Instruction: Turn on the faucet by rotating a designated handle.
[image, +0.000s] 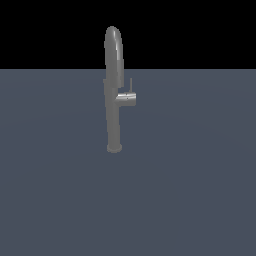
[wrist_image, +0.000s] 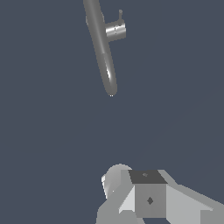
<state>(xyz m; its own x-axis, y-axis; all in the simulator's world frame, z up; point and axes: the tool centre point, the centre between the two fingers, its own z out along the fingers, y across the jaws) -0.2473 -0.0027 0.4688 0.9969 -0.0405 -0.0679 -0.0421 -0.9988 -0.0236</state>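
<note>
Dark blue-grey counter (image: 60, 200) fills my exterior view under a black backdrop. Near its middle the faucet (image: 113, 100) stands upright, its handle (image: 127, 97) jutting toward the exterior view's right, thin lever pointing up. On the wrist view my end effector (wrist_image: 144, 194) sits well apart from the faucet; whether its fingers are spread, I cannot tell.

Faucet (image: 113, 100), handle (image: 127, 97): smooth grey metal, soft sheen.
</note>
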